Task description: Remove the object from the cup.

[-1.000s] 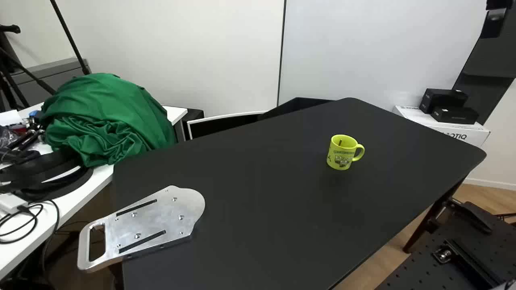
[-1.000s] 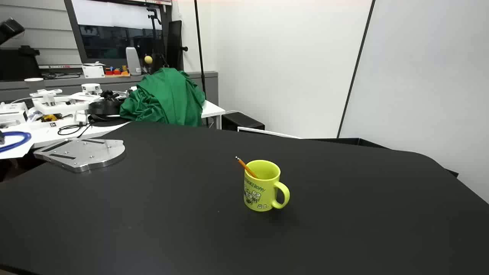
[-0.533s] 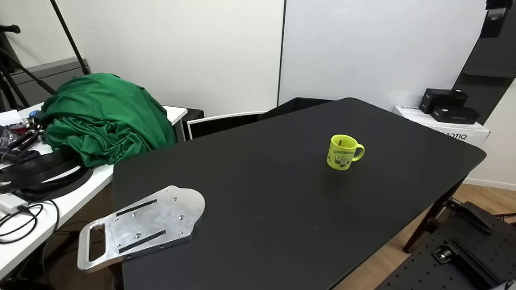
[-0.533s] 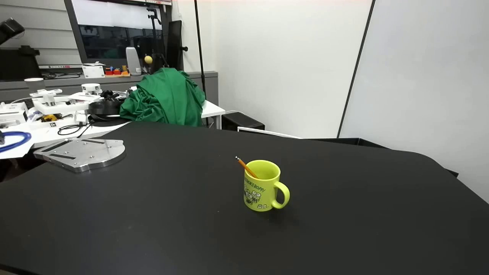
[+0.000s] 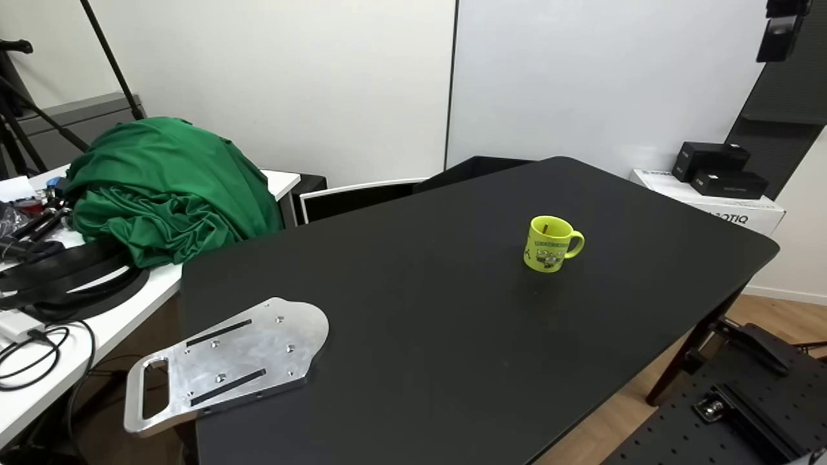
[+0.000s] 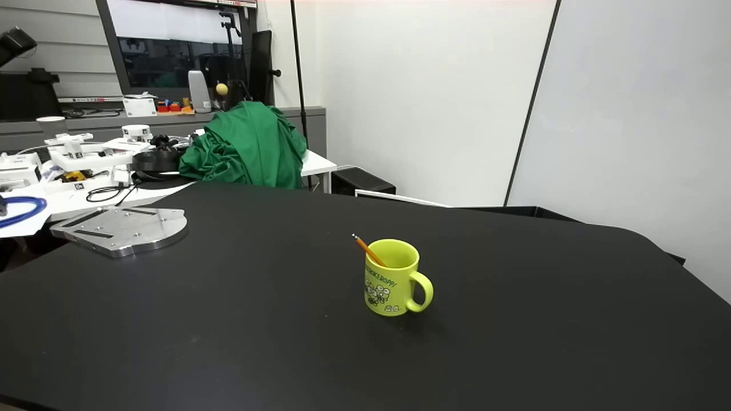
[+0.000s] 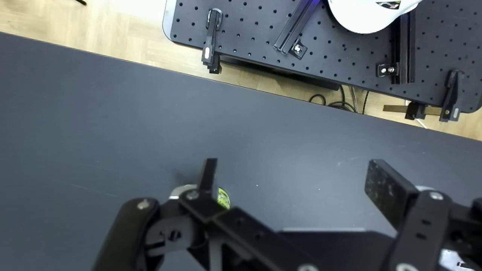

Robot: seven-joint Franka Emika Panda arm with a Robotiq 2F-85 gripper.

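The cup is a small lime yellow-green mug, upright on the black table, in both exterior views [image 5: 538, 253] [image 6: 384, 293]. An orange pencil [image 6: 368, 250] leans inside it, its end sticking out above the rim. Only a dark bit of the pencil [image 5: 545, 228] shows in an exterior view. In the wrist view my gripper [image 7: 293, 173] is open and empty, its fingers wide apart, high above the table. A sliver of the cup [image 7: 223, 198] shows behind the left finger, which hides the rest. A dark part that appears to be my gripper [image 5: 780, 35] shows at the top right of an exterior view.
A flat metal plate [image 5: 252, 349] lies at one end of the black table [image 5: 413, 336]. A green cloth heap [image 5: 168, 187] sits on a white side table. A perforated black base [image 7: 256, 34] stands beyond the table edge. Black boxes [image 5: 730, 184] sit on a white box.
The dark gripper part at the top right of an exterior view has moved slightly left. The cup and pencil have not moved.
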